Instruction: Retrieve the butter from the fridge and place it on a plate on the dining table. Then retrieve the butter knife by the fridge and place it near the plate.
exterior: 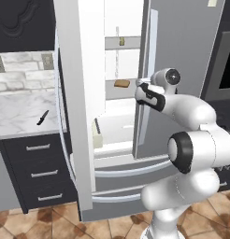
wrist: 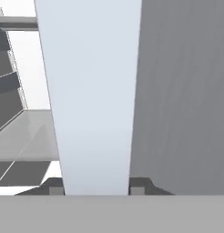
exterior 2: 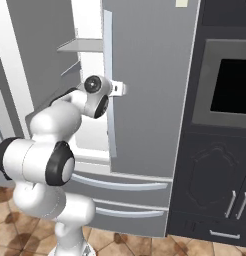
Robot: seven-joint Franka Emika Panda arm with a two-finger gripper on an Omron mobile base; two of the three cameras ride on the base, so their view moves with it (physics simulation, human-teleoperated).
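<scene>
Fingertips of the robot's end effector (wrist: 96, 190) sit either side of the pale vertical handle (wrist: 93, 98) of the tall grey steel fridge (exterior: 177, 60), clenched on it, likely to swing the right door wider. Left base view alone shows the small pale yellow-green butter stick (exterior: 122, 41) on an upper shelf and the slim dark butter knife (exterior: 42, 117) on the marble worktop (exterior: 18, 109).
</scene>
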